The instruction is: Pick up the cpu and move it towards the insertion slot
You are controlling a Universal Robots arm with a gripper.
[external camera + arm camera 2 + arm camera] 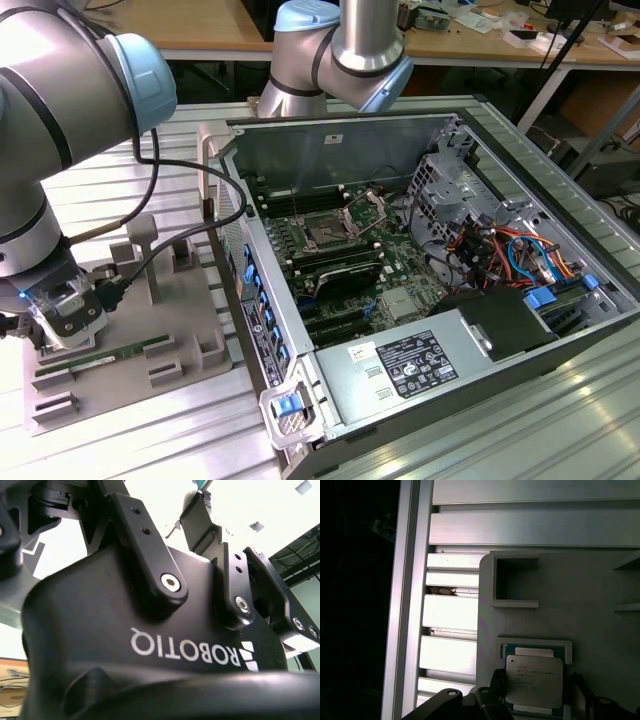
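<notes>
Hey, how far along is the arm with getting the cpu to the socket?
Done: the end effector is down over the cpu. In hand: the pick; the cpu sits in its recess on the grey holder, not yet lifted. Left: the whole carry to the insertion slot inside the computer case.

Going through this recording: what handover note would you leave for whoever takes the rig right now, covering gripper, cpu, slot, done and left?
Gripper: down at the cpu in the first wrist view; a grip cannot be confirmed.
Cpu: lying flat in its pocket on the grey fixture plate, which sits to the exterior view's left of the open computer case.
Insertion slot: on the board inside the case, well apart from the gripper.
Done: approach to the cpu.
Left: cpu not yet lifted or moved towards the slot.
</notes>
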